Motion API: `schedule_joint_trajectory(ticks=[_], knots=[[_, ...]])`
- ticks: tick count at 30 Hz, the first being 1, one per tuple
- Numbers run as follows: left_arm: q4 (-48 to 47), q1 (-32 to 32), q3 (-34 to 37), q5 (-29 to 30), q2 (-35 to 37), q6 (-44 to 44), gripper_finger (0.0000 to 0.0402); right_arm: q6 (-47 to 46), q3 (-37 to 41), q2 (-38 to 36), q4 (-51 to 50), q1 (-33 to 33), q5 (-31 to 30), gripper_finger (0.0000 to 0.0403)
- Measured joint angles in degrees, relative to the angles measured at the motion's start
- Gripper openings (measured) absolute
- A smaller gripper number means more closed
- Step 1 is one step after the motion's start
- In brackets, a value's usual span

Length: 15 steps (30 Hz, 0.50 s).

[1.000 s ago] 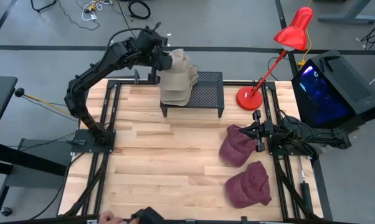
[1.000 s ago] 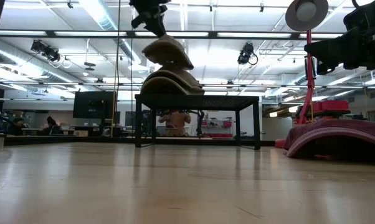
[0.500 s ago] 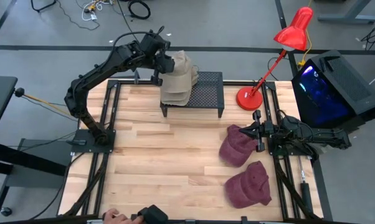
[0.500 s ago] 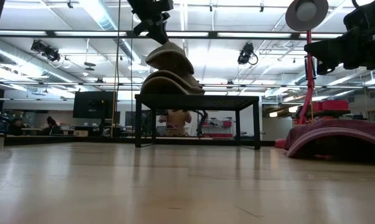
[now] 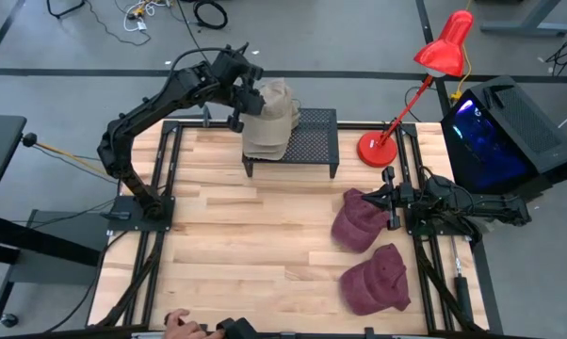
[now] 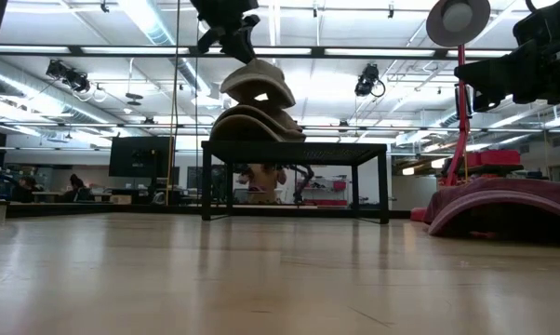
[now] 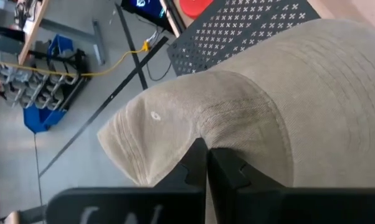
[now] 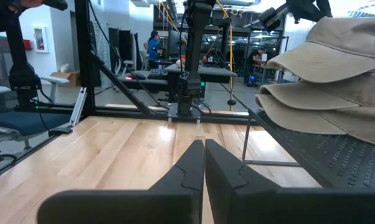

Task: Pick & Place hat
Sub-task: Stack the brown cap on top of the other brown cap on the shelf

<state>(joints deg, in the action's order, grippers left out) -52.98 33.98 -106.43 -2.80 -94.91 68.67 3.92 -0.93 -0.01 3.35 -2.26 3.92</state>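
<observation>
A beige hat (image 5: 276, 97) (image 6: 259, 83) is held by my left gripper (image 5: 243, 95) (image 7: 207, 157), which is shut on it. It hangs right above a stack of beige hats (image 5: 265, 139) (image 6: 252, 123) lying on a black perforated rack (image 5: 314, 141) (image 6: 294, 147) at the table's far edge. Whether the held hat touches the stack, I cannot tell. Two maroon hats (image 5: 359, 222) (image 5: 376, 281) lie on the table's right side. My right gripper (image 5: 389, 200) (image 8: 204, 149) is shut and waits beside the farther maroon hat. My left gripper pinches the beige hat's crown (image 7: 203, 127) between its two shut fingers, and the cloth puckers into a fold at the fingertips. The fingers come from the table's left, slanting down. The hat hangs tilted below them, brim (image 6: 278, 97) toward the table's near edge, over the stack.
A red desk lamp (image 5: 425, 75) stands right of the rack and a black box with a blue glow (image 5: 498, 132) sits past the right edge. A person's hand (image 5: 180, 322) shows at the near edge. Bare wood (image 5: 246, 235) lies between rack and near edge.
My left gripper has carried the beige hat a little toward the table's right and slightly down, bringing it over the stack on the rack. It stayed shut on the hat. The person's hand at the near edge has shifted.
</observation>
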Motion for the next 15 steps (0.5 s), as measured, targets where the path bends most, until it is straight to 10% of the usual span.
schedule_joint_trajectory(ticks=[15], knots=[[0.3,0.1,0.0,0.7,0.0,5.1,0.0004,0.0,0.0,0.0,0.0,0.0,0.0,0.0016]])
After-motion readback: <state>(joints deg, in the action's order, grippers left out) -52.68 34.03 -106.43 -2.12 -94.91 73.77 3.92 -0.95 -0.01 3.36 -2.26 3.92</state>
